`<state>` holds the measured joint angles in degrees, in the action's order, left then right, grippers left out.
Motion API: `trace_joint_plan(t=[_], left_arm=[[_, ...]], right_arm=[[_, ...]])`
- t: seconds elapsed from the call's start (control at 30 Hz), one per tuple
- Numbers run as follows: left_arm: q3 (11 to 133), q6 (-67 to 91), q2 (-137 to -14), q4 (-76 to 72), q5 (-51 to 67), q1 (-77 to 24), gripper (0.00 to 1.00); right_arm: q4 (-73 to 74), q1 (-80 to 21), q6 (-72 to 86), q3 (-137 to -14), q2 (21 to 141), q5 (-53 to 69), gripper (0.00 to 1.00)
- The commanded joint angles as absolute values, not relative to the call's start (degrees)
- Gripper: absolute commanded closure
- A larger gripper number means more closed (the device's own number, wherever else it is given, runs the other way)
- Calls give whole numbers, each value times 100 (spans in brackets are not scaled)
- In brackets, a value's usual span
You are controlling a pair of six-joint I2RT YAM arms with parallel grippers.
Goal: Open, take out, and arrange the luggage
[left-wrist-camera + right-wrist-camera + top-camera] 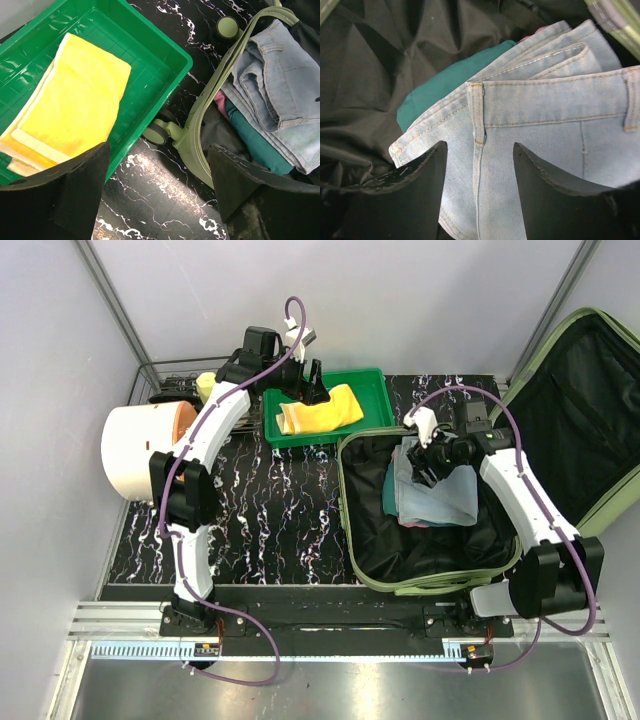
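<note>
The luggage point(346, 502), a pale olive suitcase, lies open at the right with its lid point(590, 400) leaning back. Inside lie folded light blue jeans point(440, 502) on a teal garment point(445, 85) and something pink. My right gripper point(425, 465) is open just above the jeans point(545, 105), one finger on each side of a seam, holding nothing. My left gripper point(310, 390) is open and empty above the table, between the green tray point(155, 50) holding a folded yellow towel point(75, 105) and the suitcase's wheeled corner point(200, 125).
A white round container point(140, 450) with an orange inside lies at the left. A wire rack point(180, 380) stands behind it. The green tray point(375, 400) sits at the back centre, touching the suitcase's corner. Grey walls close both sides. The table point(280, 510) is black marbled.
</note>
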<state>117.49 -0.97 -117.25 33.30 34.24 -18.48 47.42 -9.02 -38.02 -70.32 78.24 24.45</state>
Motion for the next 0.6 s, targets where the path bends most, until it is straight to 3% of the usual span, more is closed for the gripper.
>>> trace_joint_plan(t=[0.0,0.2,0.3,0.33,0.43,0.57], left_arm=[[11804,-18,-11549,3155,3560,-1846,18],[11795,-35,-11549,3155,3533,-1837,17],[11786,-53,-11549,3181,3516,-1846,17],[11777,-44,-11549,3182,3516,-1846,17],[11769,-53,-11540,3190,3524,-1846,17],[11786,-18,-11540,3182,3542,-1846,18]], right_arm=[[4422,-1028,-3718,-6935,8077,2347,30],[4017,-1327,-3919,-6539,8402,1646,26],[3823,-1362,-3972,-6513,8464,1258,52],[3823,-1362,-3990,-6574,8377,1196,71],[3928,-1362,-4087,-6706,7922,1256,100],[4332,-1362,-4263,-6811,7200,1809,100]])
